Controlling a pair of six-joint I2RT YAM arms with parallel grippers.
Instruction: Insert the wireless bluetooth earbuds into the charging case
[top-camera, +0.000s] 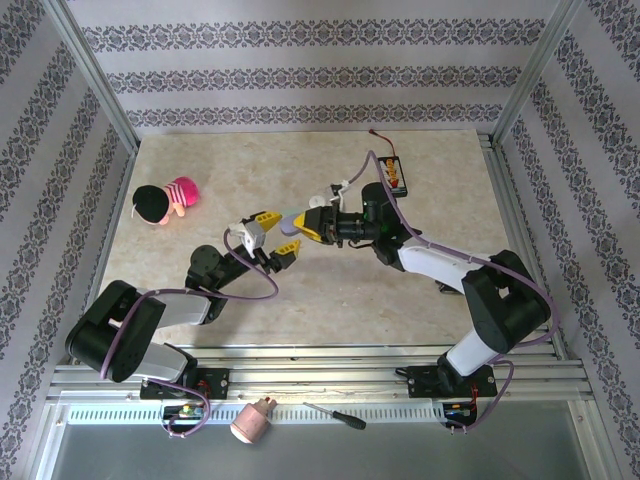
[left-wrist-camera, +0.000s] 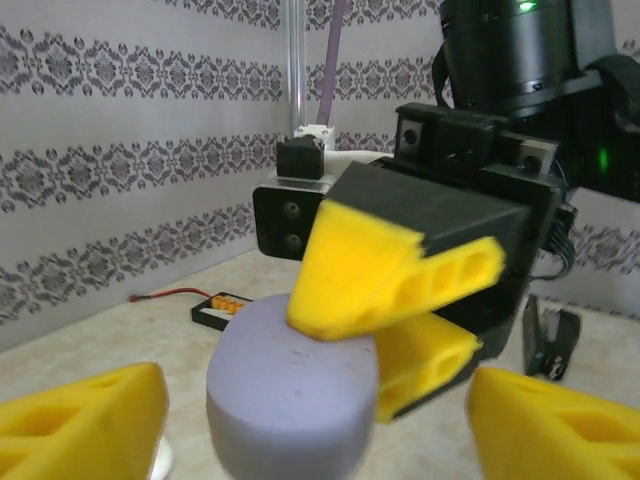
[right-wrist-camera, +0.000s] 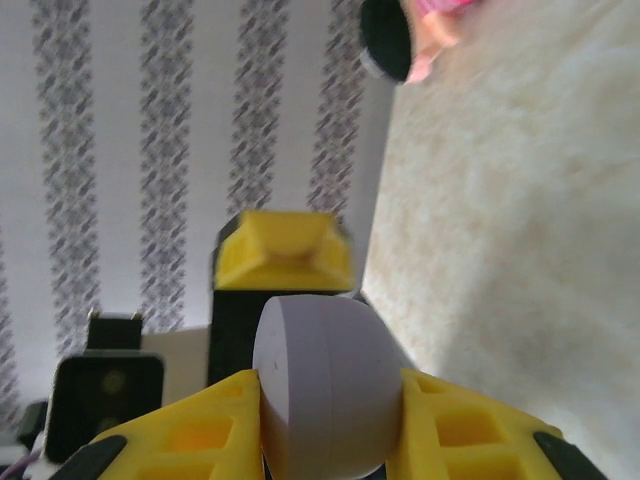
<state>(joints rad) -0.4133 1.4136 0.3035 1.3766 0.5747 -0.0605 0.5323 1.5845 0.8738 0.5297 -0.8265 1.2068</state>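
Nearest each wrist lens: the charging case (left-wrist-camera: 288, 405), a smooth lavender-grey pebble with rounded shoulders, a flat and faintly specked top, and a fine line running round its side.

From the right wrist, the right gripper (right-wrist-camera: 330, 385) is clenched on the case, one yellow finger pressed to each flank. That contact is plain here and only partly seen from the left wrist, where one finger sits on the top edge and the other below it.

From the left wrist, the left gripper (top-camera: 276, 231) is released. Its fingers (left-wrist-camera: 80, 420) stand wide to either side of the case, with a clear gap on each side (no contact).

The case lies between the left fingers and is carried by the right gripper alone, off the beige marbled table (top-camera: 450, 220).

From above, a screwdriver (top-camera: 335, 415) lies on the near rail. Past it, the two grippers meet nose to nose over mid-table. Farther back are a plush doll (top-camera: 165, 200) on the left and a black connector board (top-camera: 393, 177) with a red wire towards the rear right.
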